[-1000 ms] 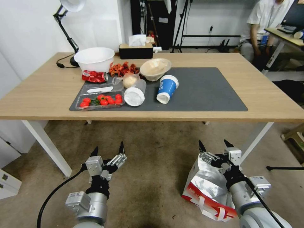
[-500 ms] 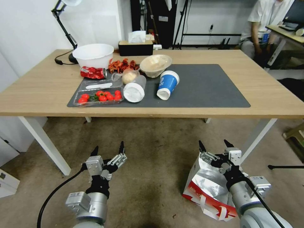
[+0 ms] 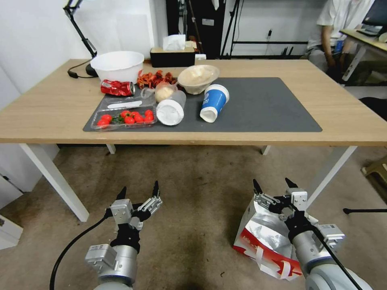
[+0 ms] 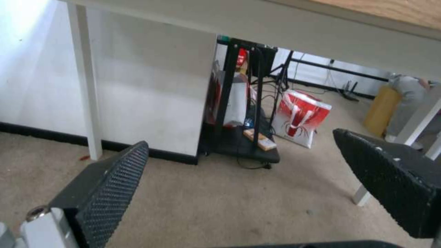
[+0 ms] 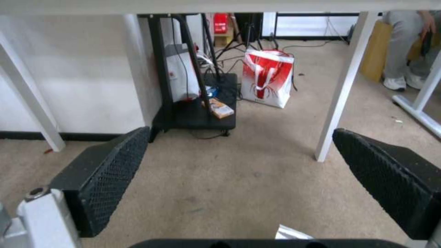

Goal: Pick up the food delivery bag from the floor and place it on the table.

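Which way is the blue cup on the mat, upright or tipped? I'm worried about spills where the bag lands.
Tipped. The blue cup lies on its side on the dark mat, white end toward the table's near edge. No spill shows.

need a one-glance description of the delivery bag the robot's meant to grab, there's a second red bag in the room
Start at the table with the light wood top; on the floor in front of it, toward its right leg, stands the food delivery bag, right beneath the open right gripper. Its crinkly silver foil lining gapes open above a red-and-white base, unlike the other red bag standing beyond the table.
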